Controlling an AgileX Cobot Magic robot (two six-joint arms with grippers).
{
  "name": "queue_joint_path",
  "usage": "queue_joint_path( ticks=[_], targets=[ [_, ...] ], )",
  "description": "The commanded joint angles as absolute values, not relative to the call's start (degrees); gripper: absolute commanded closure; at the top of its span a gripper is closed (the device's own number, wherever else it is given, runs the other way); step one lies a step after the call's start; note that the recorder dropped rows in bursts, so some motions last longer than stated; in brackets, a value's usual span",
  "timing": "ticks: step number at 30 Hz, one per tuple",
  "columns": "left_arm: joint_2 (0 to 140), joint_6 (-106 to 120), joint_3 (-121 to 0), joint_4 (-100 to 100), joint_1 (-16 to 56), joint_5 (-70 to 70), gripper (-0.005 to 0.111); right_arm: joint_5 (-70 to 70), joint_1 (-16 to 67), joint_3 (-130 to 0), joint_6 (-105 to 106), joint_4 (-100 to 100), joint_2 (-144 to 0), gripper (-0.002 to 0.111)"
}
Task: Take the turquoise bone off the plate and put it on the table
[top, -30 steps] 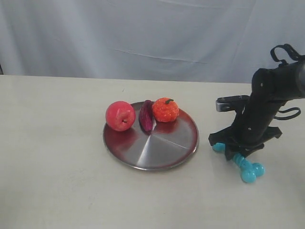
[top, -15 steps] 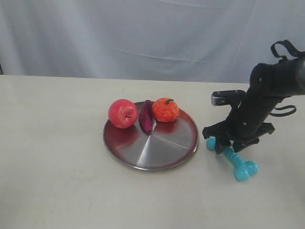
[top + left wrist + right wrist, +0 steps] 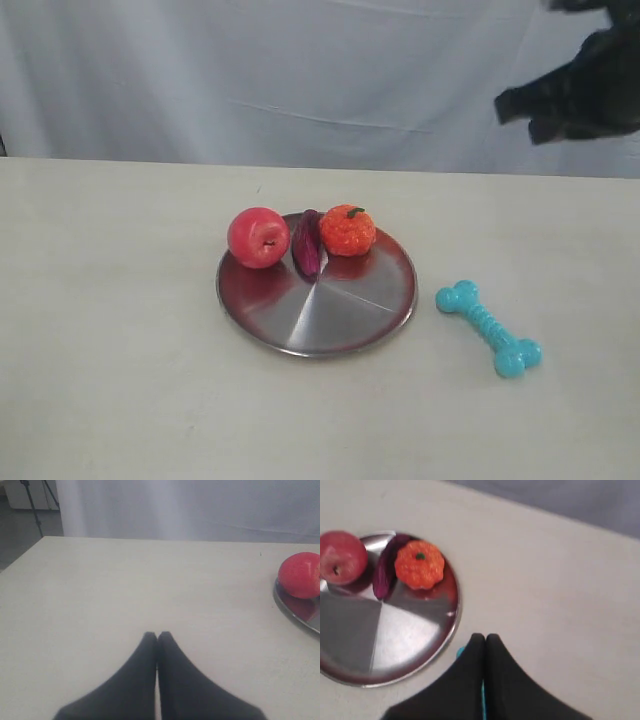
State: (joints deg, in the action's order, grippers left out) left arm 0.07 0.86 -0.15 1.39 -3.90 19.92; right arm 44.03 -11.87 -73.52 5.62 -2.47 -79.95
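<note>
The turquoise bone (image 3: pixel 488 327) lies flat on the beige table (image 3: pixel 120 330), just right of the silver plate (image 3: pixel 340 310) and apart from its rim. High above it, my right arm (image 3: pixel 575 95) is a dark blur at the top right edge of the exterior view. In the right wrist view my right gripper (image 3: pixel 485 637) is shut and holds nothing. Only a sliver of the bone (image 3: pixel 460 652) shows beside its fingers, near the plate (image 3: pixel 395 630). My left gripper (image 3: pixel 157 636) is shut and empty over bare table (image 3: pixel 100 590), left of the plate's rim (image 3: pixel 295 612).
A red apple (image 3: pixel 257 237), a purple vegetable (image 3: pixel 306 242) and an orange fruit (image 3: pixel 347 230) sit on the far half of the plate. The apple (image 3: pixel 300 575) also shows in the left wrist view. A pale curtain (image 3: pixel 300 70) hangs behind the table.
My right gripper let go of the bone and rose up and away to the top right. The bone now lies alone on the table. The left gripper has not visibly moved.
</note>
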Motion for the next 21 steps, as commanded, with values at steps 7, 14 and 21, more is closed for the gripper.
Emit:
queue_joint_path(
  ticks=[7,14,21],
  targets=[
    [0.00,0.62,0.00,1.47,-3.46,19.62,0.107,38.91,-11.83,-73.94,5.11,0.00,-54.27,0.109],
    [0.00,0.62,0.00,1.47,-3.46,19.62,0.107,37.98,-11.83,-72.95,3.67,-1.01,-40.06,0.109],
    [0.00,0.62,0.00,1.47,-3.46,19.62,0.107,29.90,-11.83,-60.18,3.66,-1.01,-20.19,0.109]
  ],
)
